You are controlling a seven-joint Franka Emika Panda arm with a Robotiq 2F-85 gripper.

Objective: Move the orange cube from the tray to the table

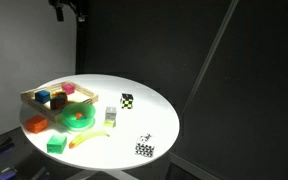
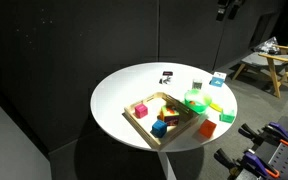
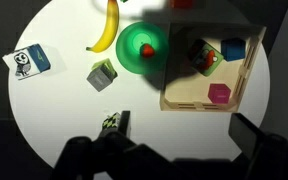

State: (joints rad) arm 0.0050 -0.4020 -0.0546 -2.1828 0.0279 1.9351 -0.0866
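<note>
The light wood tray (image 3: pixel 184 98) lies on the round white table (image 3: pixel 64 110), at the right of the wrist view. The orange cube (image 3: pixel 206 58) sits in the tray in shadow, between a blue cube (image 3: pixel 231 49) and a pink cube (image 3: pixel 219 94). It also shows in an exterior view (image 2: pixel 171 113) inside the tray (image 2: pixel 147 128). My gripper (image 3: pixel 174 150) is open and empty, high above the table, at the top edge in both exterior views (image 1: pixel 69 8) (image 2: pixel 227 8).
A green bowl (image 3: pixel 141 45) stands next to the tray. A banana (image 3: pixel 106 27), a picture cube (image 3: pixel 29 61), a green-grey cube (image 3: pixel 102 75) and a checkered cube (image 3: pixel 112 122) lie on the table. A larger orange block (image 2: pixel 206 128) and a green block (image 2: pixel 227 116) lie near the table's edge.
</note>
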